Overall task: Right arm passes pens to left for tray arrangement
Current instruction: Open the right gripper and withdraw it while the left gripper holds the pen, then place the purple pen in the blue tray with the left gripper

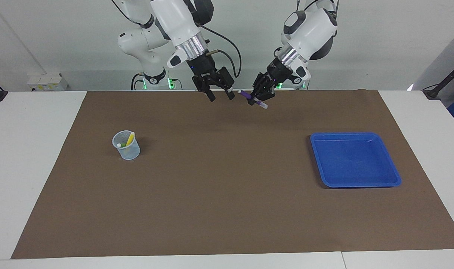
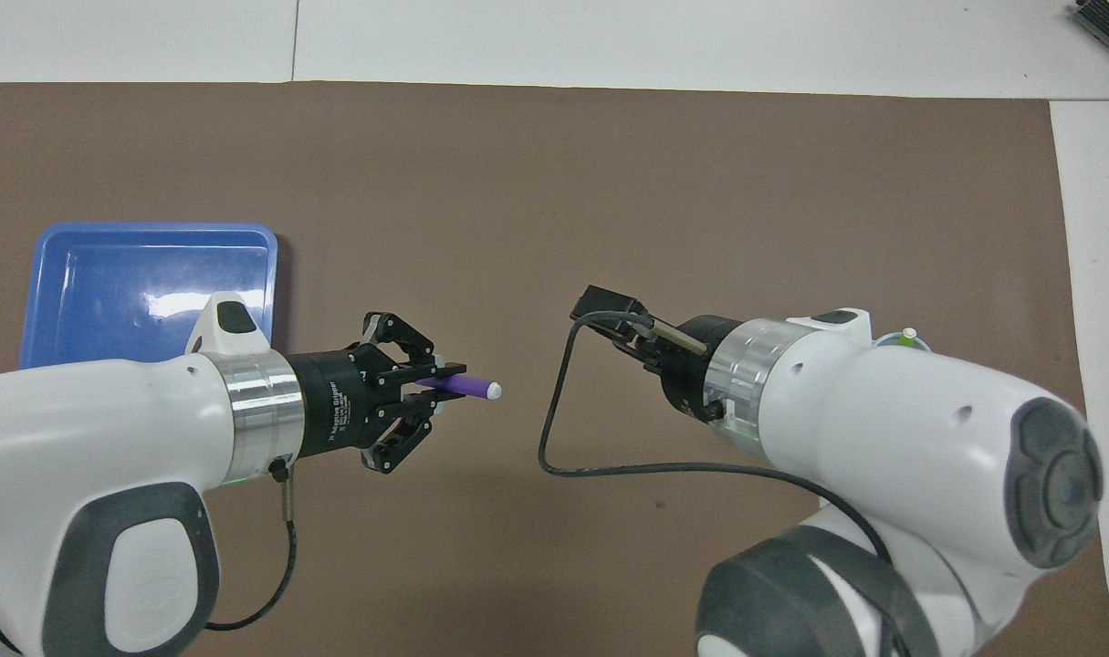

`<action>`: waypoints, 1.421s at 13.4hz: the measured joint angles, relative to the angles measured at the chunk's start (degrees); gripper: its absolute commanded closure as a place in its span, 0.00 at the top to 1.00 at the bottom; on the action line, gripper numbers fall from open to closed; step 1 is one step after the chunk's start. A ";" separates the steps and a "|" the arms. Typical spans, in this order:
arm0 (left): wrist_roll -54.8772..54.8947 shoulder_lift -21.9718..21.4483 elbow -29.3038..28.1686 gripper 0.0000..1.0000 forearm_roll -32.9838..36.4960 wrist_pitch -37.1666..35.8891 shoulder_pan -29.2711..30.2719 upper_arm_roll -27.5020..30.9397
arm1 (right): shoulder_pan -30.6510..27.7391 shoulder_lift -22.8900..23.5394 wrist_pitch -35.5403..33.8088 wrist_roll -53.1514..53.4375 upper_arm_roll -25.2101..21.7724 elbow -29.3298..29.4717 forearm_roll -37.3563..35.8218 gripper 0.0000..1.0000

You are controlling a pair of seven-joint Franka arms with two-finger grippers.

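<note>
The purple pen (image 1: 249,96) hangs in the air over the middle of the mat, and my left gripper (image 1: 256,100) is shut on it; its pale end (image 2: 492,391) sticks out toward the right arm. A short way off, my right gripper (image 1: 221,97) is open and holds nothing. The yellow pen (image 1: 130,139) and the green pen (image 1: 119,145) stand in the small pale cup (image 1: 126,150) toward the right arm's end. The blue tray (image 1: 355,160) lies bare toward the left arm's end; in the overhead view the left arm covers part of the tray (image 2: 143,274).
A brown mat (image 1: 227,194) covers most of the white table. In the overhead view the right arm hides nearly all of the cup, and only the green pen's tip (image 2: 908,335) shows.
</note>
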 measured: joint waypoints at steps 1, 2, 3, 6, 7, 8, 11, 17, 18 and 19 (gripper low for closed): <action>7.14 -0.16 0.40 0.00 0.01 -3.90 1.98 0.11 | -2.01 -0.02 -2.48 -3.24 -0.07 0.10 0.00 1.00; 14.02 -0.31 0.76 0.00 0.30 -7.68 4.18 0.17 | -4.00 -0.05 -4.40 -6.41 -0.14 0.10 -0.07 1.00; 20.95 -0.39 1.32 0.00 1.38 -11.74 6.64 0.19 | -6.18 -0.06 -5.95 -10.60 -0.19 0.07 -0.51 1.00; 38.71 -0.42 3.66 0.00 9.27 -21.63 12.78 0.37 | -14.21 -0.03 -9.83 -26.47 -0.34 -0.45 -3.94 1.00; 43.34 -0.42 3.96 0.00 11.80 -23.14 13.94 0.39 | -16.58 0.04 -10.37 -31.54 -0.38 -0.86 -5.94 1.00; 47.90 -0.42 4.08 0.00 14.56 -24.11 14.96 0.40 | -18.78 0.18 -10.75 -37.05 -0.39 -1.29 -8.33 1.00; 59.67 -0.38 4.07 0.00 22.66 -24.90 17.54 0.42 | -24.74 1.03 -10.96 -50.57 -0.39 -3.70 -11.68 0.97; 77.93 6.05 4.52 0.00 33.70 -21.04 23.53 0.49 | -29.96 7.69 -8.20 -60.75 -0.27 -6.85 -19.16 0.69; 78.64 8.08 5.05 0.00 34.25 -19.29 23.97 0.51 | -30.74 8.82 -7.13 -61.82 -0.29 -6.85 -19.55 0.69; 79.00 10.21 5.50 0.00 34.81 -16.88 24.42 0.45 | -31.28 9.53 -6.50 -62.32 -0.29 -6.84 -19.70 0.66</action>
